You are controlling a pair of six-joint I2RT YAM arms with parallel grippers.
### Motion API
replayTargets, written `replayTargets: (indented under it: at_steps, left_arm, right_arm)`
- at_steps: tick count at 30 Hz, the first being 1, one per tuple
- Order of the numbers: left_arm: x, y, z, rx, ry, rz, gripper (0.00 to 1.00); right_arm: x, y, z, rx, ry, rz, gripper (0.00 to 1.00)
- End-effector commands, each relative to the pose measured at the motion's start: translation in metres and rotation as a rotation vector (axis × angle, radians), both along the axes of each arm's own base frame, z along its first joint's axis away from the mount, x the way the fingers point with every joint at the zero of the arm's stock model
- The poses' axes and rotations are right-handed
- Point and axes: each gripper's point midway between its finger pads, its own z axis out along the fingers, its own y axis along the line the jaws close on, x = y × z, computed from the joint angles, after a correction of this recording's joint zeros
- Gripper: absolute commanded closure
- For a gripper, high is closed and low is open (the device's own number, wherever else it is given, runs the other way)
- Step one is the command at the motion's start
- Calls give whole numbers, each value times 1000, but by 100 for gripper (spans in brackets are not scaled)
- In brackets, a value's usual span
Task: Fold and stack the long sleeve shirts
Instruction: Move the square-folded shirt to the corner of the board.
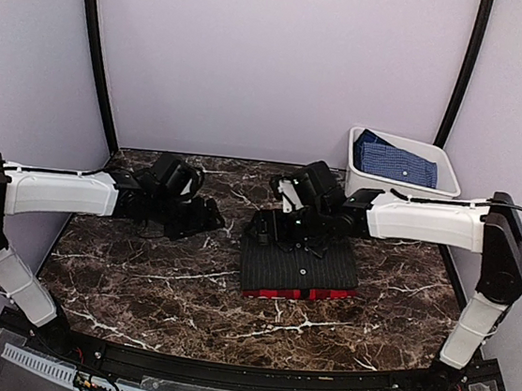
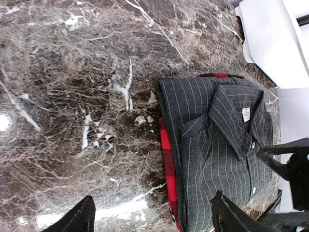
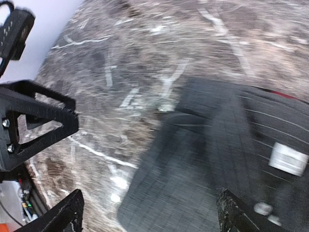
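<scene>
A folded charcoal pinstriped long sleeve shirt lies on top of a folded red-and-black plaid one, of which only a red edge shows. In the left wrist view the pinstriped shirt lies collar up over the plaid edge. My left gripper hovers open just left of the stack, its jaws spread wide with nothing between them. My right gripper stands open over the stack's far left corner. Its blurred wrist view shows the pinstriped shirt under its empty jaws.
A white bin at the back right holds a folded blue patterned shirt. The stack rests on a dark marble tabletop. The other arm's gripper shows in each wrist view.
</scene>
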Motion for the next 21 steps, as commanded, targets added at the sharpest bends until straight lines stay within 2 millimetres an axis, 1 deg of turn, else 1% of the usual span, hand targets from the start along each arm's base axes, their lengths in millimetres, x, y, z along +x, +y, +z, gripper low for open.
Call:
replayTargets:
  at_steps: [1, 2, 4, 7, 9, 11, 12, 13, 14, 16, 19, 21]
  left_arm:
    - [-5, 31, 20, 23, -50, 43, 18]
    - [-7, 36, 27, 22, -64, 53, 18]
    - [-9, 48, 31, 35, -82, 75, 17]
    - [-12, 58, 40, 34, -107, 88, 17]
    - [-15, 64, 43, 44, -111, 95, 16]
    - [-17, 69, 46, 49, -120, 97, 16]
    - [-18, 71, 48, 50, -126, 102, 16]
    - [-19, 73, 48, 53, -125, 102, 16]
    - [-19, 74, 48, 54, -127, 103, 16]
    - [-20, 75, 48, 55, -128, 105, 16]
    - [-20, 75, 47, 60, -126, 100, 16]
    - [-19, 75, 45, 62, -122, 98, 16]
  right_arm:
    - [-6, 62, 18, 129, -1, 109, 2]
    - [-6, 72, 16, 134, 5, 122, 2]
    - [-3, 89, 6, 137, 21, 143, 1]
    - [3, 112, -9, 145, 48, 164, 1]
    - [7, 124, -21, 145, 62, 169, 1]
    - [12, 131, -34, 138, 78, 164, 2]
    - [14, 134, -45, 129, 93, 159, 1]
    - [15, 136, -47, 129, 95, 155, 1]
    - [17, 138, -57, 119, 109, 148, 1]
    - [20, 139, -68, 105, 121, 133, 1]
    - [23, 135, -84, 82, 136, 101, 1]
    - [25, 129, -93, 69, 143, 73, 1]
